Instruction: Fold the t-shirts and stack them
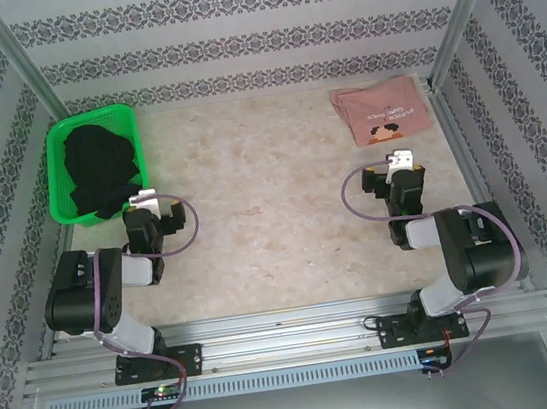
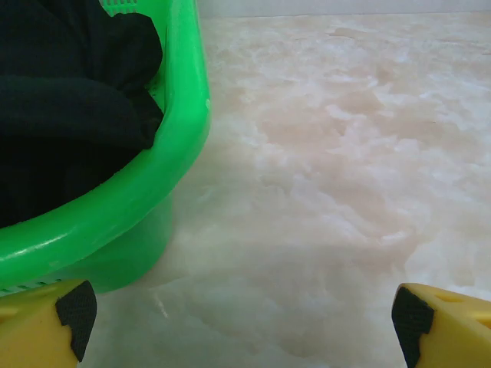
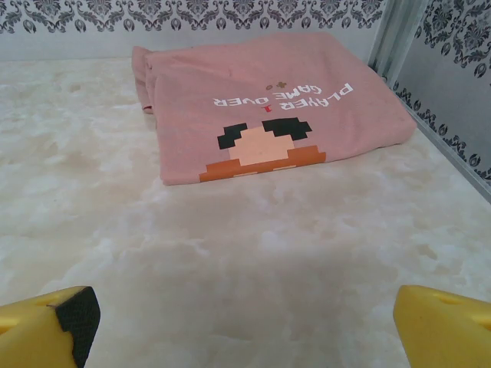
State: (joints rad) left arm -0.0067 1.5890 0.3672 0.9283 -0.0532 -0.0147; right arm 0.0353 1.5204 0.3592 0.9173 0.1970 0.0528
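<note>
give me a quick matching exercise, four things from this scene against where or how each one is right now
1. black t-shirt
2. pink t-shirt
3. green basket
4. left gripper

a. folded flat, far right
b. open, holding nothing
c. far left corner
d. bunched up inside the basket

Pairs: 1-d, 2-a, 3-c, 4-b

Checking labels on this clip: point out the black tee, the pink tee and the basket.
black tee (image 1: 100,170), top view, middle of the crumpled heap.
pink tee (image 3: 268,103), right wrist view, printed front near the text.
basket (image 2: 188,123), left wrist view, its green rim.
</note>
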